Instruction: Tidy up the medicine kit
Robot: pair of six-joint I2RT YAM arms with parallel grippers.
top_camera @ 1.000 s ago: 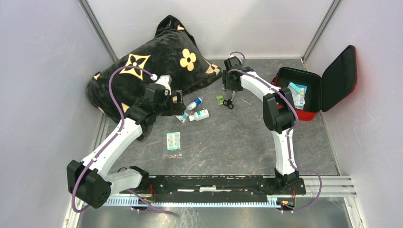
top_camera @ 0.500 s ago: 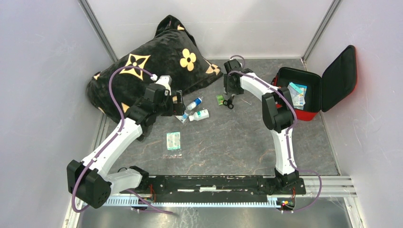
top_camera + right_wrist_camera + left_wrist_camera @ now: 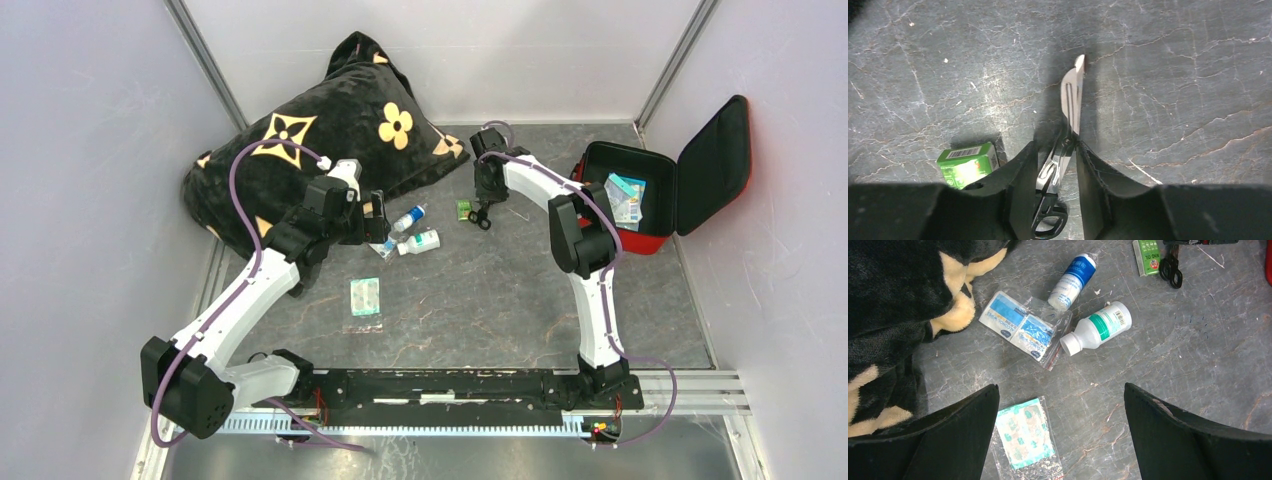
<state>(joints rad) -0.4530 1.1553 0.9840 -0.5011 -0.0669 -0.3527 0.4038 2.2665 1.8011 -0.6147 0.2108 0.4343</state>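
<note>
The medicine kit stands open well to the right of the pillow, its lid up so items can be dropped in; some packets lie inside already. Between the pillow and the kit, the right gripper is low over the scissors. Its jaws are narrowed to each side of the pivot, probably because the flat tool is thickest there. A thin gap shows at one finger, so nothing is held yet. The left gripper hangs fully spread and holds nothing, above the bottles near the pillow's edge.
</note>
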